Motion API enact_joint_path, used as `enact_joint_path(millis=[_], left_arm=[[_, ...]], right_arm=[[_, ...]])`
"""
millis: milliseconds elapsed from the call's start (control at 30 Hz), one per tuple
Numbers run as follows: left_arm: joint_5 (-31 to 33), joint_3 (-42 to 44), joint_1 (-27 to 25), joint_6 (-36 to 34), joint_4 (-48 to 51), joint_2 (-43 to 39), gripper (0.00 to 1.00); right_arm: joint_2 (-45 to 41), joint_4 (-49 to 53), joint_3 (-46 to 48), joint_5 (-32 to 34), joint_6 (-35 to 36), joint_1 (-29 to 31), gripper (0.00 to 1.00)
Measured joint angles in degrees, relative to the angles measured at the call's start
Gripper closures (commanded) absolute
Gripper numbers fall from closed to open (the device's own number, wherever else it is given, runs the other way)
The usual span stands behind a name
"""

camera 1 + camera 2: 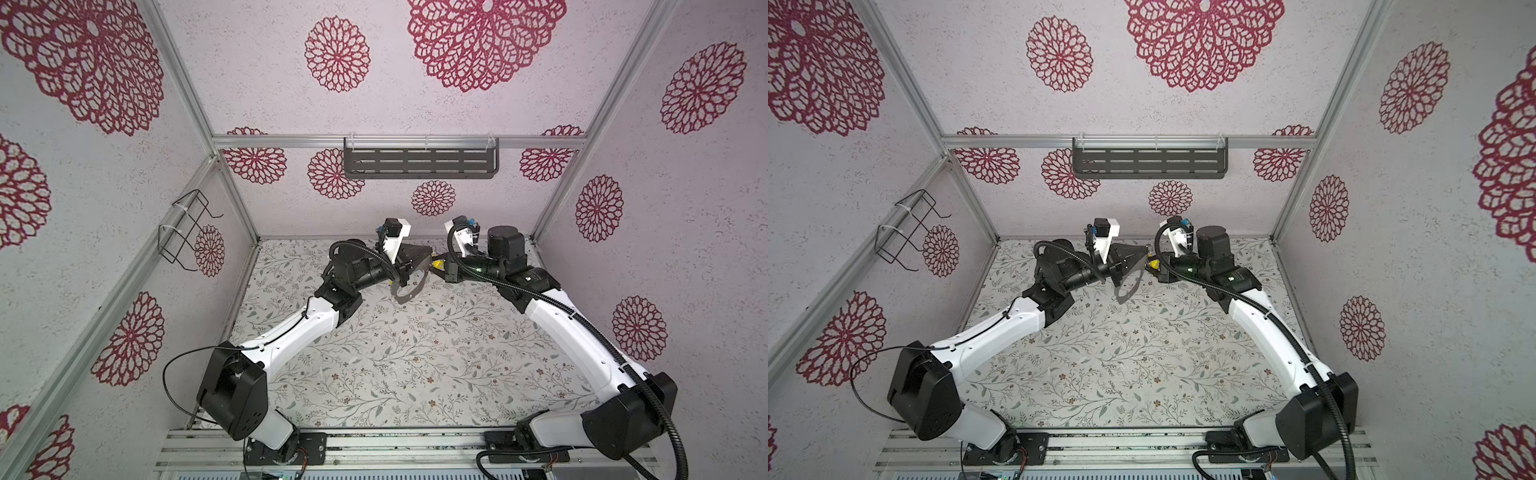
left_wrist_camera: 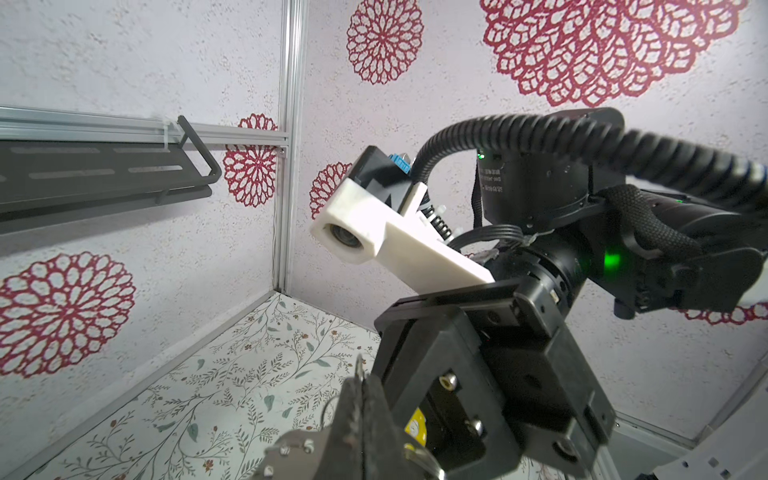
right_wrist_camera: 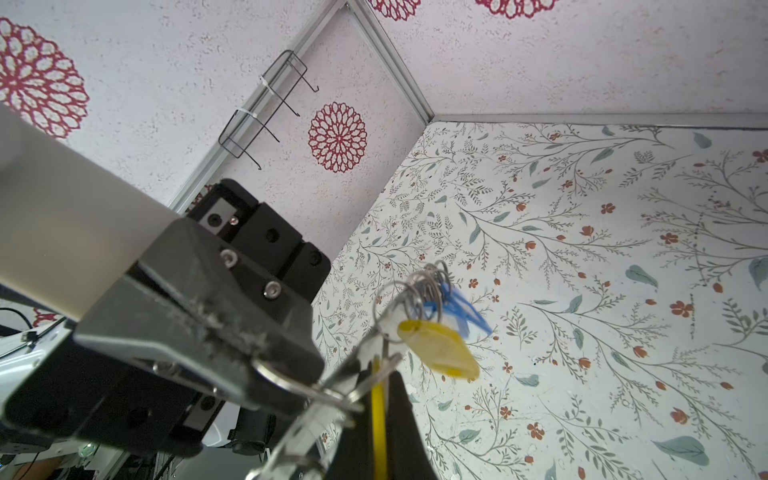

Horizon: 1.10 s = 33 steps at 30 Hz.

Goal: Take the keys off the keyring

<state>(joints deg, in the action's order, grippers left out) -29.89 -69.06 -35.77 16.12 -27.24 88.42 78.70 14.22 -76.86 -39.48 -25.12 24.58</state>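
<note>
Left wrist view: left tool (image 2: 362, 395) clamped on the rim of the keyring (image 2: 291, 451), grey plate with small holes jutting out beside the fingers. Close beside, a sliver of yellow key (image 2: 415, 428) amid black hardware. Right wrist view: right tool (image 3: 380, 392) pinched together on that yellow key, held edge-on between the fingers. Just beyond, bunched on small wire rings (image 3: 430, 282): a second yellow key (image 3: 440, 349) and blue keys (image 3: 461, 309), slightly blurred, hanging clear above the floral surface (image 3: 582, 291). Across from them, the left tool's worn pads pressed together over grey metal. Both top views: tools meeting tip to tip toward the far side of the surface, keyring hanging from the left tool (image 1: 426, 252), yellow key (image 1: 438, 263) at the tip of the right.
</note>
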Motion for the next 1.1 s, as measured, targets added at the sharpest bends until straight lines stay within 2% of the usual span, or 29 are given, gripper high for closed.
enact_joint_path(millis=[300,533,700,833,967,1100], left_arm=[[3.02,1.36,-0.9,1.53,-3.32,0.07,1.0],[3.8,1.75,-2.47,2.84,-5.6,0.13,1.0],[3.85,2.93,-3.06,4.52,-9.79,0.13,1.0],[3.96,4.24,-3.19,5.2,-12.0,0.11,1.0],[3.54,4.37,-3.04,5.62,-11.87,-0.04,1.0],[1.77,4.35,-2.34,6.43,-11.13,-1.2,1.0]], right_arm=[[-1.53,-0.72,1.53,2.73,0.66,0.15,1.0],[-8.87,-3.06,7.28,12.13,3.37,0.87,1.0],[-14.01,-7.67,11.74,15.28,4.04,0.98,1.0],[-14.23,-10.54,13.31,15.3,4.09,1.03,0.92],[-13.2,-12.0,13.88,15.61,3.56,1.01,0.74],[-13.14,-12.83,14.69,16.57,3.41,0.85,0.68]])
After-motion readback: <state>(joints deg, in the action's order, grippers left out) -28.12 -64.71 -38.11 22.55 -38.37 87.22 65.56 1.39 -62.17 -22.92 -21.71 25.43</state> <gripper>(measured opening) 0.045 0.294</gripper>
